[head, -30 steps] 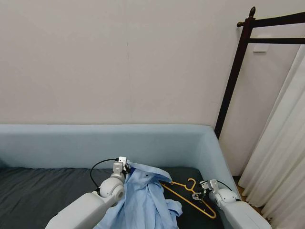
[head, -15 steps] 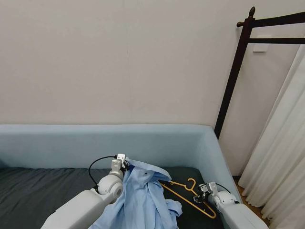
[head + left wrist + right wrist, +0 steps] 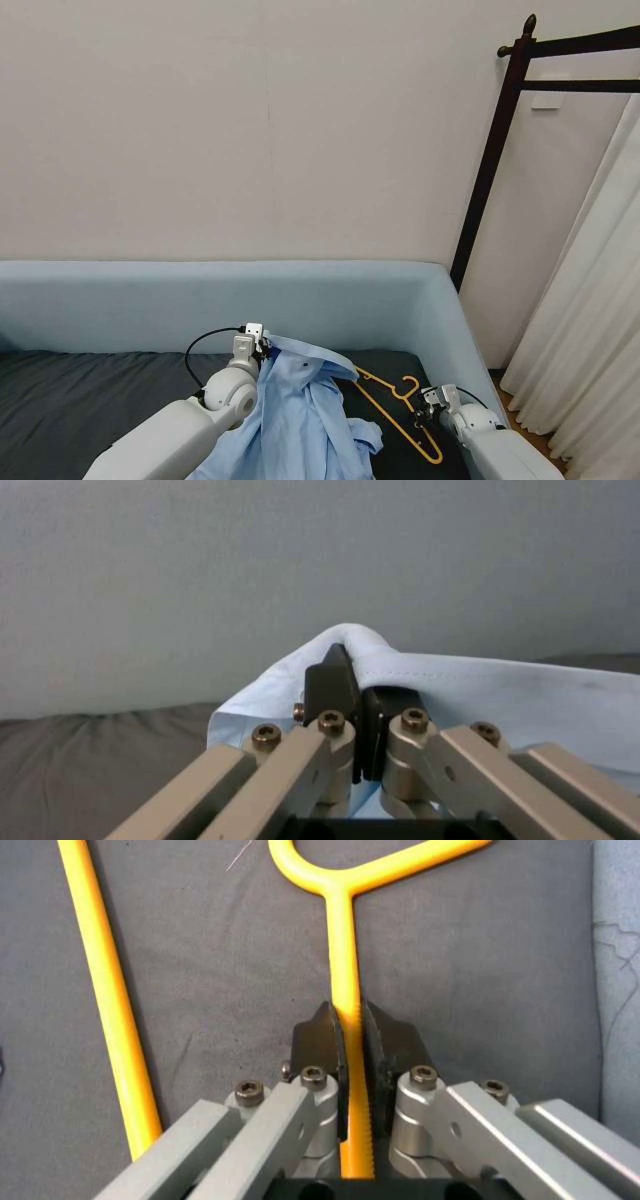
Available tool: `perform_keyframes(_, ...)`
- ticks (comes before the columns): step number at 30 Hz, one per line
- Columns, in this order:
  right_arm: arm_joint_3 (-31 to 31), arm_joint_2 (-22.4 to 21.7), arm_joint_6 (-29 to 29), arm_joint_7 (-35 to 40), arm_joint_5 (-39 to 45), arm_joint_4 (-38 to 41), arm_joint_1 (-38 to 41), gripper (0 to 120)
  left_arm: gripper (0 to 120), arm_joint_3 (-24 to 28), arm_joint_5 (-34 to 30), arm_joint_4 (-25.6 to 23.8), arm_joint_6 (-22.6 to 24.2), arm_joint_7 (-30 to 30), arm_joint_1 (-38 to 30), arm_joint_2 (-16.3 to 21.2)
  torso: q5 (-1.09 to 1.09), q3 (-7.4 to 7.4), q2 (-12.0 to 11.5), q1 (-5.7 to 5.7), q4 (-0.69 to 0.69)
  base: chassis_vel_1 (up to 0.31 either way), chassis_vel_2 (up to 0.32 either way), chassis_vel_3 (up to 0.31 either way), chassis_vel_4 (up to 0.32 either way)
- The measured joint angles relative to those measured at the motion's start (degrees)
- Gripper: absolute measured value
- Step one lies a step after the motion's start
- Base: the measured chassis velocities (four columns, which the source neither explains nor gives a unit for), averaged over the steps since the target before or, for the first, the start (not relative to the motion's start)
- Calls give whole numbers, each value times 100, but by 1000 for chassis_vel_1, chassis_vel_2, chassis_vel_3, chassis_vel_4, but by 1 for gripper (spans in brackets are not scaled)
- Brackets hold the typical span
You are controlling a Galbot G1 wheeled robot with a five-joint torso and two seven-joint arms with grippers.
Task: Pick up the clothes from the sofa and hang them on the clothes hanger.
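Note:
A light blue shirt [image 3: 305,415] lies bunched on the dark sofa seat [image 3: 80,400]. My left gripper [image 3: 258,343] is shut on the shirt's collar edge [image 3: 400,667] and holds it raised a little. Beside the shirt lies a yellow hanger [image 3: 400,410], one end tucked under the shirt. My right gripper [image 3: 428,400] is shut on the hanger's shoulder arm, near its hook [image 3: 370,866]. A dark wooden clothes rack [image 3: 500,150] stands to the right, past the sofa's end.
The sofa has a pale blue back [image 3: 200,300] and a raised right arm [image 3: 450,330]. A white curtain [image 3: 590,330] hangs at the far right by the rack. The wall [image 3: 250,120] behind is bare.
The hanger has shifted with my right gripper: its hook has swung rightward and its lower end sits lower. My left gripper has lifted the collar slightly, and the shirt hangs more upright.

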Motion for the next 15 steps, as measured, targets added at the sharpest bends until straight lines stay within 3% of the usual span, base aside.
perform_keyframes(4, 5, -19, -16, 49, 56, 121, -53, 4, 0, -10, -2, -12, -1, 11, 26, 28, 0, 1, 0, 0, -1, 0, 0, 0, 0)
perform_keyframes(15, -136, -580, -375, 963, 1272, 1863, -175, 4, 0, -163, -6, -71, -26, 102, 124, 284, 2, 2, 0, 0, 0, 0, 0, 0, 0)
